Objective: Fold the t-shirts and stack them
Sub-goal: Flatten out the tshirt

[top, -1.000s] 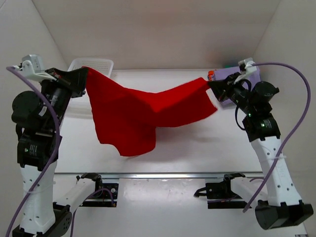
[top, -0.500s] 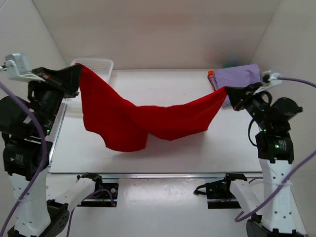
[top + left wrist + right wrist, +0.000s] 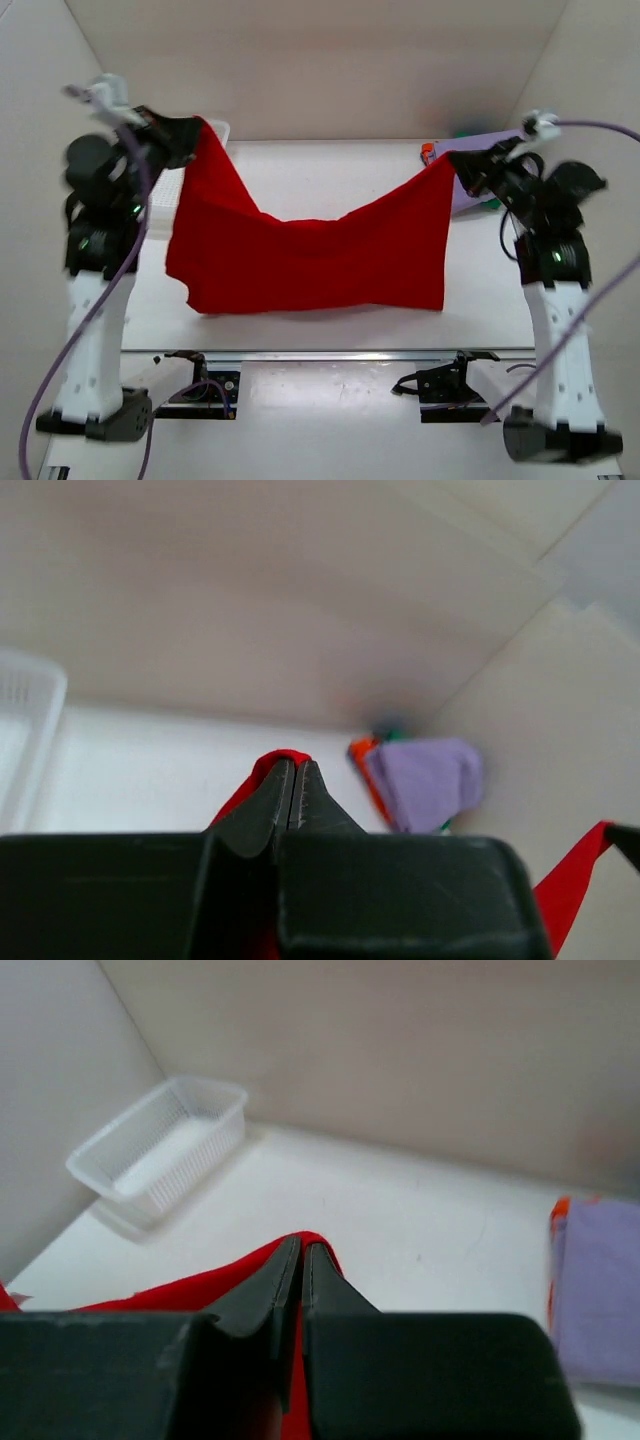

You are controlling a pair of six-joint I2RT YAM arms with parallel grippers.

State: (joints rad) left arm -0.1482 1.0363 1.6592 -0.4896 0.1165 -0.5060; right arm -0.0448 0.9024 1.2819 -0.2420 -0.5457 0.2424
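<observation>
The red cloth (image 3: 300, 255) hangs in the air between my two grippers, sagging in the middle, its lower edge near the table's front. My left gripper (image 3: 196, 130) is shut on its upper left corner; the red cloth (image 3: 262, 770) shows at the fingertips in the left wrist view. My right gripper (image 3: 455, 163) is shut on its upper right corner; the cloth (image 3: 215, 1285) shows in the right wrist view. A folded stack with a lavender shirt (image 3: 492, 150) on top, orange (image 3: 428, 152) and green beneath, lies at the back right; it also shows in the left wrist view (image 3: 425, 780).
A white mesh basket (image 3: 165, 1145) stands at the back left of the table, mostly hidden behind the left arm in the top view. White walls enclose the table on three sides. A metal rail (image 3: 320, 353) runs along the front edge.
The right gripper has risen and the left has come down; both have moved to the right. The red cloth has spread out wider and now hangs flatter, with its lower edge nearly straight.
</observation>
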